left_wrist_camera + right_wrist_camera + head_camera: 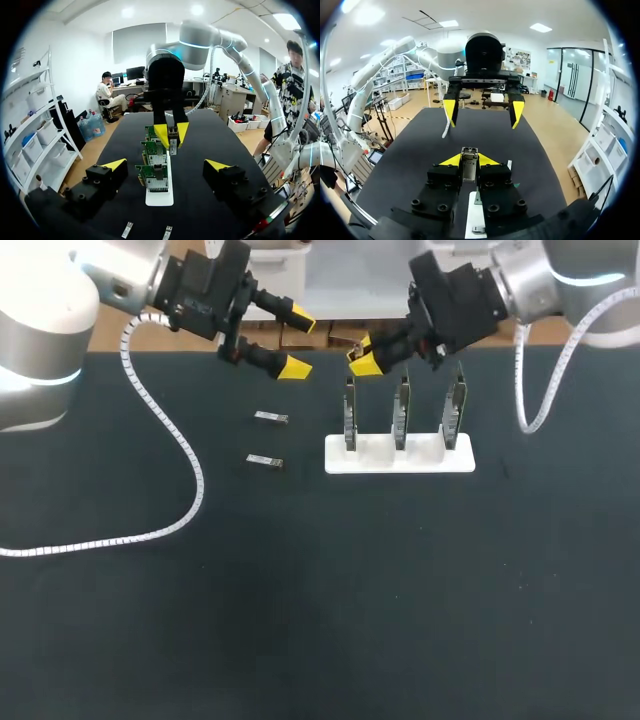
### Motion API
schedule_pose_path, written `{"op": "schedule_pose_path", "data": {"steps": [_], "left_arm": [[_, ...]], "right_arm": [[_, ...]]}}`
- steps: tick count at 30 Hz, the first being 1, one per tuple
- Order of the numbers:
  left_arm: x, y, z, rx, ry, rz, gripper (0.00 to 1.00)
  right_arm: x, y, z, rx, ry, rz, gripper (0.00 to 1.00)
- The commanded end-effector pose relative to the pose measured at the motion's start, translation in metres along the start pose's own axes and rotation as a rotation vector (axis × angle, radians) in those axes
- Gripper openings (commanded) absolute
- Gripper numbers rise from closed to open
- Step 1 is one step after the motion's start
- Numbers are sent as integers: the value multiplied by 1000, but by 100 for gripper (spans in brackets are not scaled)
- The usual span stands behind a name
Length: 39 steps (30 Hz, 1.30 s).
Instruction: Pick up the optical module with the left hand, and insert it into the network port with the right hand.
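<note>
The table (300, 640) has a black, matte top, evenly lit, with only faint shadows on it. Its far edge runs straight across the head view. In both wrist views the top shows as a dark area with bent side edges that widens toward the camera.

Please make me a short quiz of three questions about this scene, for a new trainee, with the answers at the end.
1. True or false: the right gripper is shut on an optical module.
2. How many loose modules lie on the table? A: one. B: two. C: four.
3. Fill in the missing word: the white holder carries ___ upright circuit boards.

Key: 1 true; 2 B; 3 three.
</note>
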<state>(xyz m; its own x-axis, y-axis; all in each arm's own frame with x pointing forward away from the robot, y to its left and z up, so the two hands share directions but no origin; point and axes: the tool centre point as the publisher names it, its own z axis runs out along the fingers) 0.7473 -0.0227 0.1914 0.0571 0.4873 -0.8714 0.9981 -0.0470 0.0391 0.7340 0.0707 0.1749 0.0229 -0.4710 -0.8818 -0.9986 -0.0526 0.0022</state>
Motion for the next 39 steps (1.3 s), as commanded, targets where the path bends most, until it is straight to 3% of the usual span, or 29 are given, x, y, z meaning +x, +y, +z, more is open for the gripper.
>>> {"op": "schedule_pose_path", "data": {"steps": [1, 22, 32, 39], "left_arm": [[-1, 2, 0, 5, 5, -2, 100], [-1, 2, 0, 5, 5, -2, 100], [-1, 2, 0, 5, 5, -2, 100], [-1, 2, 0, 5, 5, -2, 100]], "right_arm": [[0, -13, 5, -36, 3, 8, 0], [1, -2, 7, -30, 9, 39, 0], [12, 5, 10, -30, 6, 79, 0], [5, -9, 6, -62, 28, 30, 0]]}}
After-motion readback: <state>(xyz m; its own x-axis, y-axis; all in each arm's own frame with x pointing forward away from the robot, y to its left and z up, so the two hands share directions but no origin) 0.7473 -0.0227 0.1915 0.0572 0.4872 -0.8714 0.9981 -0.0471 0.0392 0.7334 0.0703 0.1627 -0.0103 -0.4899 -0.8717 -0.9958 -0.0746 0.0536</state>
